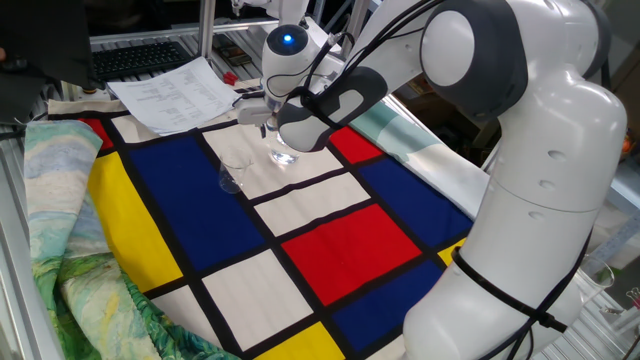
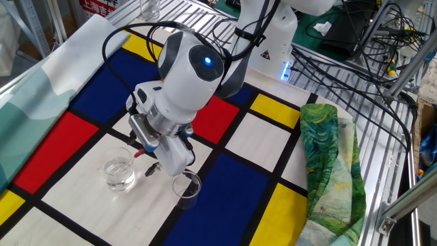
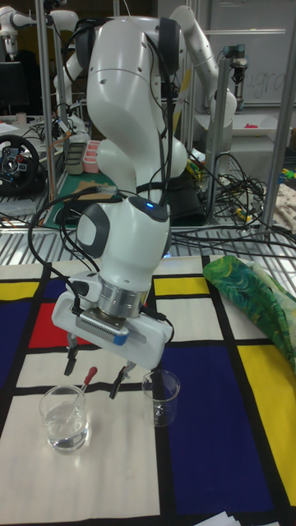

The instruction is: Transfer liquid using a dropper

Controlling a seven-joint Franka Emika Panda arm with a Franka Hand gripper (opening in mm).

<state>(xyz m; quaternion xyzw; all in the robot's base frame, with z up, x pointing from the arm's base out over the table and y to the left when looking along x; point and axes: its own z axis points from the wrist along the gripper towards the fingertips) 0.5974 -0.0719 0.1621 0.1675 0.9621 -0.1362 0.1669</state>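
The dropper (image 3: 83, 389) leans in the left small glass (image 3: 64, 417), its reddish bulb sticking up above the rim. That glass (image 2: 118, 173) is about half full of clear liquid (image 3: 62, 433). A second small glass (image 3: 161, 396) stands empty to its right, also seen as the nearer glass (image 2: 186, 186). My gripper (image 3: 94, 367) hangs open just above the liquid glass, one finger on each side of the bulb, gripping nothing. From the other side, the gripper (image 1: 270, 128) hovers over the glass with liquid (image 1: 283, 155), with the empty glass (image 1: 233, 175) beside it.
Both glasses stand on a colour-block cloth (image 2: 252, 137). A green painted cloth (image 2: 328, 164) lies crumpled at one edge, and a pale cloth (image 2: 41, 89) at the opposite one. Papers (image 1: 175, 90) and a keyboard (image 1: 140, 58) lie beyond the cloth. Another glass (image 2: 149, 8) stands far off.
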